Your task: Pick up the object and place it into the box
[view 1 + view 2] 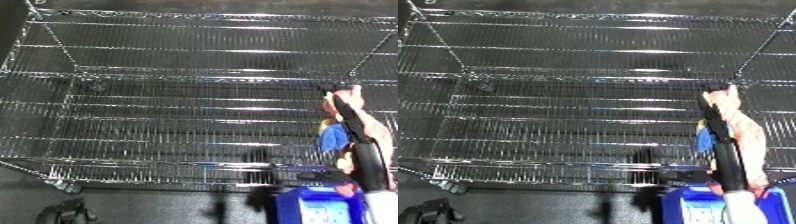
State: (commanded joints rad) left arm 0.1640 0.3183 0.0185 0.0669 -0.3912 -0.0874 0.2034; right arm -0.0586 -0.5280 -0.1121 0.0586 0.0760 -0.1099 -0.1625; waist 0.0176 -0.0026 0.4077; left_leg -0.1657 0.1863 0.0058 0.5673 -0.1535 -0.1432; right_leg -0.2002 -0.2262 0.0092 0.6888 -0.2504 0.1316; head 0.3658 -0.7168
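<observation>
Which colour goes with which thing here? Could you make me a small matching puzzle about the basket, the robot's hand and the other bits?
Things:
1. wire bin
2. right hand
3. object at the hand
4. boxy item at the bottom edge

Colours:
A. blue
B. pale pink
C. black
D. silver

Pairs: 1-D, 2-C, 3-B, 4-A
</observation>
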